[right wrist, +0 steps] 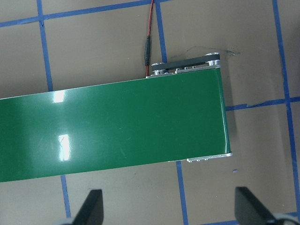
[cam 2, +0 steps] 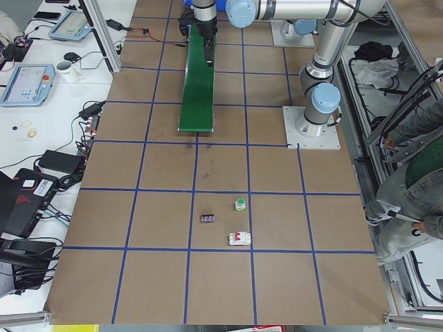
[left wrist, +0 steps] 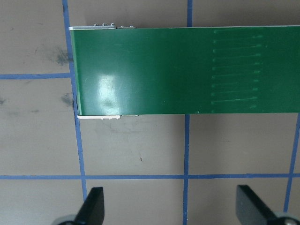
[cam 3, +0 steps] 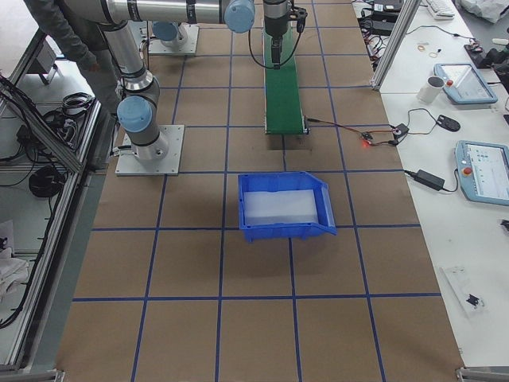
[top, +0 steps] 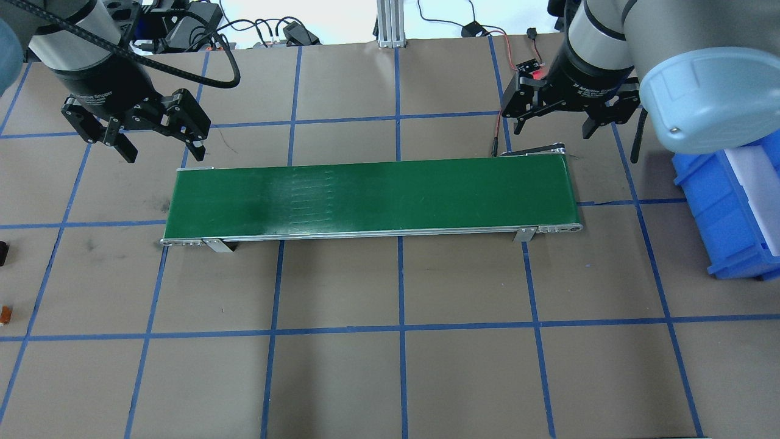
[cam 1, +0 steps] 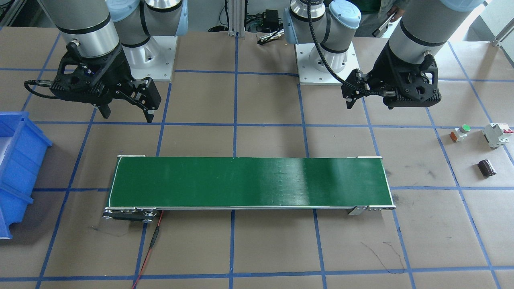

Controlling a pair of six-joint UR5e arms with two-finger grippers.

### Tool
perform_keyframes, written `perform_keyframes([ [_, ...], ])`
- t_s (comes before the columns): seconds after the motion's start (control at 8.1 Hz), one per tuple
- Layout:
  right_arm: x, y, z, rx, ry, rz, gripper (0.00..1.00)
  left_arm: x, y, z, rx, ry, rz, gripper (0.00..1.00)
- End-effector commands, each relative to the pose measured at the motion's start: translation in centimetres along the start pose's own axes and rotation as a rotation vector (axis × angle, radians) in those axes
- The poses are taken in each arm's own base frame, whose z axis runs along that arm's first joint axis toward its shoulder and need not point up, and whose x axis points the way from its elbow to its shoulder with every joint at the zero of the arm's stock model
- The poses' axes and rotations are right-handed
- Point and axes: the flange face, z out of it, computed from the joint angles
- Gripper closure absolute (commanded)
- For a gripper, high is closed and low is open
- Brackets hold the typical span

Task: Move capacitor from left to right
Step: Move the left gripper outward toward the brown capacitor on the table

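– Capacitor point(cam 1: 486, 167) time! Where is it?
– Lying on its side out on my left, between the end of the green belt point(cam 1: 249, 182) and the left edge of the table point(cam 1: 261, 249), about midway between the two long edges. Nothing holds it.
– And your claws?
– My left claw point(top: 160, 146) hangs wide open and empty near the belt's left end, well apart from the capacitor. My right claw point(top: 553, 129) is wide open too, by the belt's right end.
– So how do you grab it well?
– I think I should move out toward the left edge, stop right over it, and turn my wrist so one finger comes down on each side. Then go low and squeeze its middle softly (round things like to roll!).
– Anything in the way?
– The push button point(cam 1: 461, 131) and the white breaker point(cam 1: 497, 134) sit near it, on my side. I must not bump them.
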Motion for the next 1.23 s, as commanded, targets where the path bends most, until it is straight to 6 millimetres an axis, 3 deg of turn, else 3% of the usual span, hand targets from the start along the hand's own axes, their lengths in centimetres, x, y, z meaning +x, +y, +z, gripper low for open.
perform_keyframes([
  [0.0,0.0,0.0,0.0,0.001,0.000,-0.001,0.00,0.0,-0.2,0.2,0.000,0.002,0.000,0.00],
  [0.25,0.0,0.0,0.0,0.002,0.000,-0.002,0.00,-0.7,-0.8,0.9,-0.005,-0.039,0.018,0.00],
  [0.37,0.0,0.0,0.0,0.001,0.000,-0.002,0.00,-3.3,-3.3,3.1,0.018,-0.119,-0.009,0.00],
  [0.49,0.0,0.0,0.0,0.002,0.000,-0.002,0.00,-7.7,-4.9,4.9,0.078,-0.131,-0.074,0.00],
  [0.62,0.0,0.0,0.0,0.001,0.000,-0.002,0.00,-13.2,-4.9,6.2,0.109,-0.144,-0.060,0.00],
  [0.86,0.0,0.0,0.0,0.001,0.000,-0.002,0.00,-22.9,-3.8,6.4,0.162,-0.205,0.023,0.00],
  [0.99,0.0,0.0,0.0,0.002,-0.001,-0.002,0.00,-27.0,-2.5,7.3,0.141,-0.209,0.042,0.00],
  [1.11,0.0,0.0,0.0,0.002,0.000,-0.002,0.00,-31.0,-0.9,9.4,0.097,-0.190,0.048,0.00],
])
